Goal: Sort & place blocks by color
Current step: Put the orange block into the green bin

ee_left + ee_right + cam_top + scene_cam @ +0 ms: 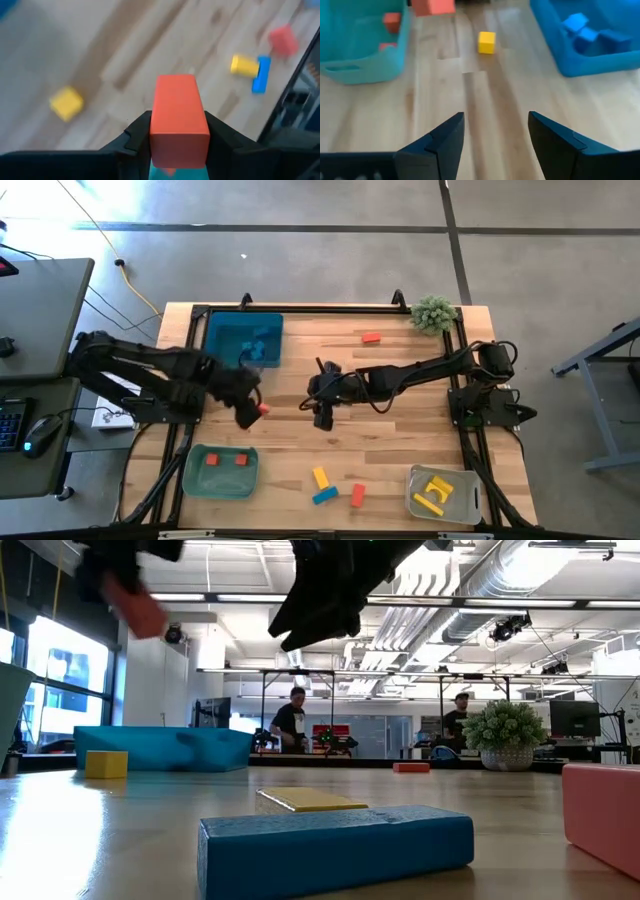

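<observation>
Looking down on the light wooden tabletop [300, 435], I am seeing planks running across it, a black frame along its edges, and grey concrete floor around it. My left gripper [254, 410] is hanging over the middle-left of the tabletop, its fingers [137, 132] pinching a red-orange block [179, 117] between the blue bin [243, 340] and the green bin [220, 471]. My right gripper [496, 132] is hovering near the centre with its fingers spread and nothing between them.

Blue blocks [587, 34] are lying in the blue bin, two red-orange ones [227, 459] in the green bin, and yellow ones [436, 491] in the clear bin [444, 494]. Loose on the wood I am seeing a yellow cube [486, 42], a yellow bar [319, 477] touching a blue bar [324, 496], a red-orange piece [358, 495] just beside them, and another red-orange piece [371, 337] near the small plant [433, 313] at the far edge.

Across the room, two people [293, 720] are standing at benches under exposed ducts and strip lights, with large windows at one side. I cannot make out any readable writing.
</observation>
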You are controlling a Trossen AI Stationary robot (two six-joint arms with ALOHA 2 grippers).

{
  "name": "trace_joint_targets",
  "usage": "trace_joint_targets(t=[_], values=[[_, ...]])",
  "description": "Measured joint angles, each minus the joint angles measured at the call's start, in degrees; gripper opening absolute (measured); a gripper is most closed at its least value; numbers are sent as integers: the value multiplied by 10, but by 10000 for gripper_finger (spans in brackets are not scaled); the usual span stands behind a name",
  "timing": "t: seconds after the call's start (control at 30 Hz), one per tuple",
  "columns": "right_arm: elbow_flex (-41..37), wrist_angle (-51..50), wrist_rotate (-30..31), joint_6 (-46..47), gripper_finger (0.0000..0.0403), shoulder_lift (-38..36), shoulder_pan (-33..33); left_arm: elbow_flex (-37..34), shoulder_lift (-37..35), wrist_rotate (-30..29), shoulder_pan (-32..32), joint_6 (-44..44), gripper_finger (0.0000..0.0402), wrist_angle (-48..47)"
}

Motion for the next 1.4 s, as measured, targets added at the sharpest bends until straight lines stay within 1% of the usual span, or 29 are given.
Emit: trace_joint_targets(t=[0.17, 0.3, 0.43, 0.6, 0.8, 0.97, 1.13, 1.27, 1.4], values=[[0, 1, -42, 21, 206, 0, 0, 0, 4, -6, -104, -119, 115, -46], [0, 1, -74, 19, 206, 0, 0, 0, 17, -6, -179, -198, 111, -53], [0, 11, -111, 18, 206, 0, 2, 0, 31, -6, -240, -261, 111, -53], [0, 30, -149, 32, 206, 0, 12, 0, 66, -6, -294, -329, 112, -56], [0, 36, -153, 151, 206, 0, 29, 0, 125, -6, -331, -338, 112, -54], [0, 45, -134, 200, 206, 0, 49, 0, 157, -6, -341, -327, 112, -47], [0, 43, -109, 251, 206, 0, 71, 0, 171, -6, -341, -296, 113, -44], [0, 33, -101, 292, 206, 0, 86, 0, 172, -6, -341, -279, 113, -44], [29, -3, -87, 316, 206, 0, 103, 0, 172, -6, -341, -257, 116, -44]])
